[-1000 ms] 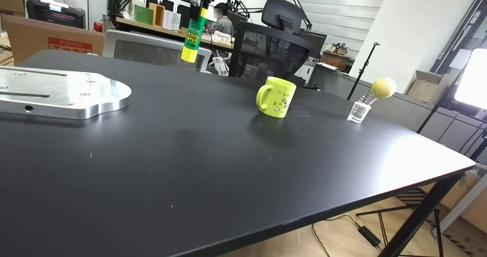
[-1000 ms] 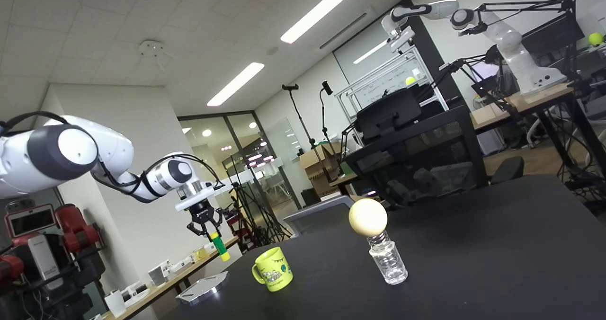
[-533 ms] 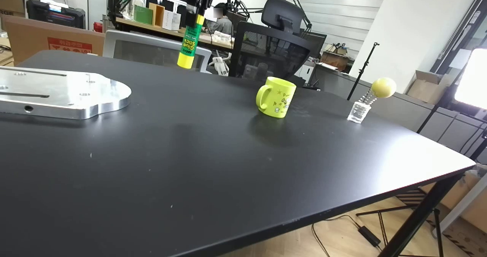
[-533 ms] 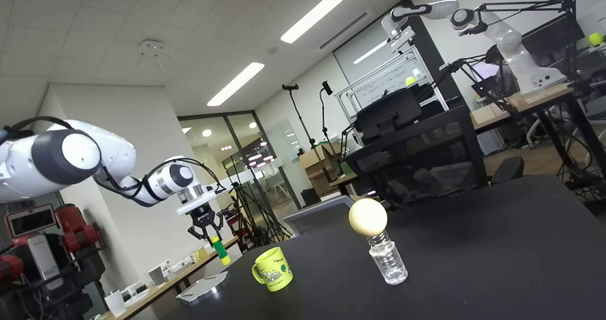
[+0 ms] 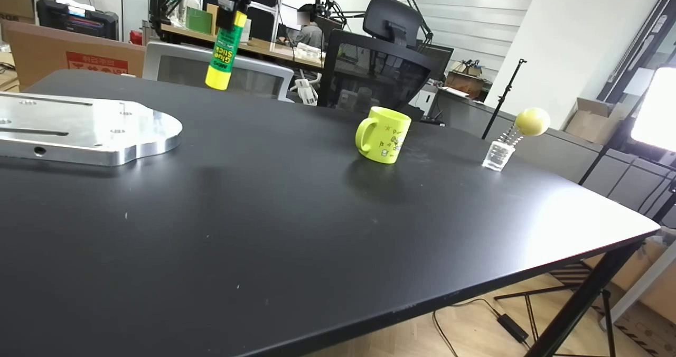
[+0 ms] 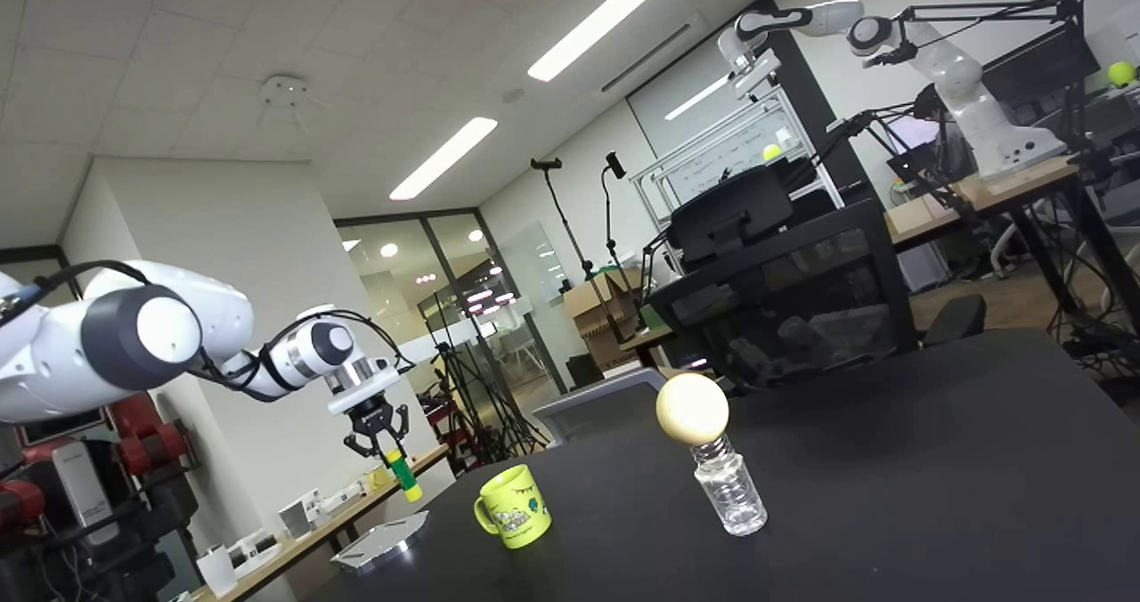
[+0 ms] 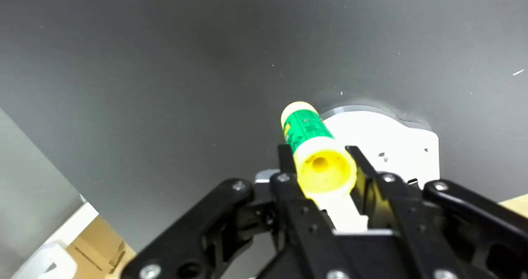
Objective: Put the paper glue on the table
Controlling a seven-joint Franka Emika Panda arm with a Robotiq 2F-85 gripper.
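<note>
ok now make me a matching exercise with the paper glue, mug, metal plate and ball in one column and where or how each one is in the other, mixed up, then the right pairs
1. paper glue
2. mug
3. metal plate
4. ball

A. atop a clear container
B. silver, lying flat on the table
C. held by the gripper
D. yellow-green, with a handle

Right pairs: 1-C, 2-D, 3-B, 4-A

Wrist view down onto the table [image 7: 165, 85], both exterior views obliquely across it.
</note>
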